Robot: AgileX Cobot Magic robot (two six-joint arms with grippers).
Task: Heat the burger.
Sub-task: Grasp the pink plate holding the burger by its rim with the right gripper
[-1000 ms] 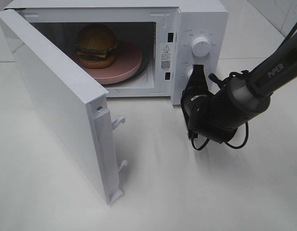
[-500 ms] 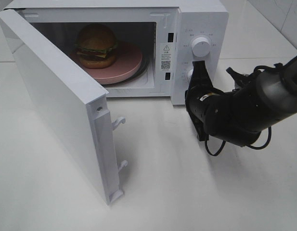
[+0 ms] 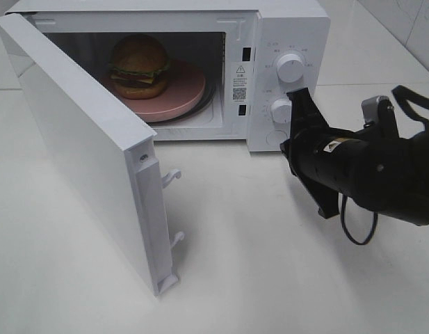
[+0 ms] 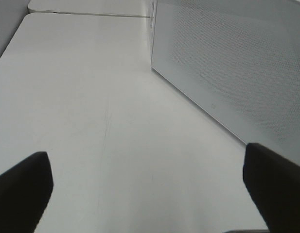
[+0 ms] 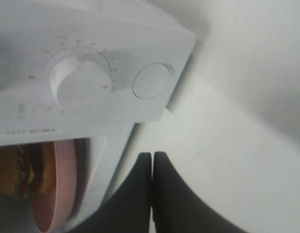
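Observation:
The burger (image 3: 139,66), with a golden-brown bun and a green lettuce edge, sits on a pink plate (image 3: 185,94) inside the open microwave (image 3: 290,28). My right gripper (image 3: 297,96) is shut with nothing in it. Its tips point up, just right of the lower knob (image 3: 280,109). In the right wrist view the shut gripper (image 5: 152,158) hangs below the knob (image 5: 81,87) and a round button (image 5: 151,81), with the burger (image 5: 13,170) and plate (image 5: 47,189) at the side. My left gripper (image 4: 146,151) is open over bare table, its dark fingers (image 4: 23,189) far apart.
The microwave door (image 3: 82,146) stands swung out toward the front left, with latch hooks (image 3: 171,175) on its free edge. Its perforated panel (image 4: 237,63) fills one side of the left wrist view. An upper knob (image 3: 290,66) sits above the lower one. The white table (image 3: 256,264) runs in front.
My right arm has rolled over and drawn back to the right, its shut tips coming off the lower knob to just beside it. The burger, plate and door have not moved.

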